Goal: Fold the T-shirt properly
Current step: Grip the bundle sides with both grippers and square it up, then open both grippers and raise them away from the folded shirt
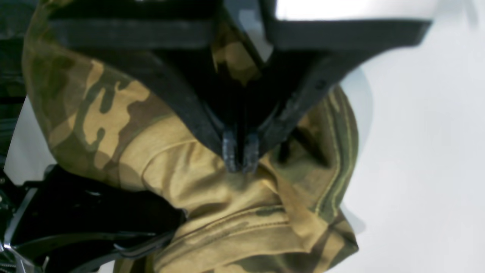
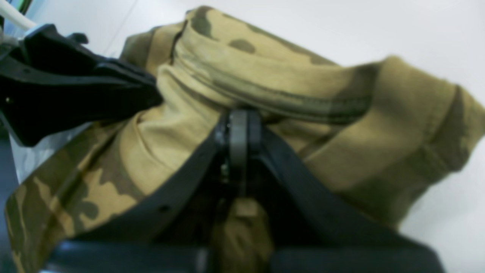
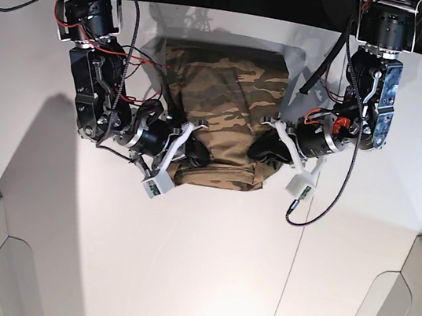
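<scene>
On the white table (image 3: pixel 195 267), both pincers, left gripper (image 1: pixel 240 161) and right gripper (image 2: pixel 238 125), clamped on bunched T-shirt (image 3: pixel 229 117) folds. Could easily drag crooked, or drop a layer if either pinch slips.

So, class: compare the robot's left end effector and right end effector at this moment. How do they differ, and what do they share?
The left end effector grips the T-shirt on the base view's right side; the right end effector grips it on that view's left. The left sits slightly higher in that view than the right. Shared: both are black and shut on camouflage fabric over the white table.
</scene>
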Controlling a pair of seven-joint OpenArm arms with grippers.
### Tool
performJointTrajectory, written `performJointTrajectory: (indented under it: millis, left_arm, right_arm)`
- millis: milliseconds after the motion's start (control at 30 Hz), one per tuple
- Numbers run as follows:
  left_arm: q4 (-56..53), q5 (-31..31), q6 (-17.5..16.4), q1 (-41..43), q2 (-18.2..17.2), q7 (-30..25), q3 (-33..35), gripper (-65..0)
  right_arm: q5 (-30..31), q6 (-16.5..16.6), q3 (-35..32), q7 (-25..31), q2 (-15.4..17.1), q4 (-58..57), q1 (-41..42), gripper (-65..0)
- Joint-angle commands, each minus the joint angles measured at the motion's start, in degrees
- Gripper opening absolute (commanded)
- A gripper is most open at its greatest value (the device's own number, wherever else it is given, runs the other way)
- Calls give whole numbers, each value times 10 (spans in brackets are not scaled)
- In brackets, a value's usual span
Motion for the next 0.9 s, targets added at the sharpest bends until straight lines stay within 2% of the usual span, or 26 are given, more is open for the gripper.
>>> performJointTrajectory:
  millis: [0, 167, 433, 567, 633, 867]
  left_arm:
    - [14, 4, 0, -9, -3, 2, -1, -622]
    - [73, -5, 0, -5, -3, 23, -5, -622]
    - [192, -34, 0, 37, -7, 77, -63, -622]
    - [236, -65, -5, 91, -24, 84, -95, -622]
    - [265, -75, -17, 126, -32, 84, -116, -622]
    - [373, -99, -21, 259, -33, 99, -199, -622]
  right_arm:
    - [-3, -4, 2, -2, 1, 16, 9, -650]
    - [-3, -5, 2, -17, 2, 74, 7, -650]
    - [11, -8, 6, -106, 7, 185, -11, -650]
    - [40, -11, 18, -113, 24, 251, -54, -650]
    - [46, -11, 27, -118, 36, 286, -84, -650]
    - [75, -10, 75, -147, 82, 400, -203, -650]
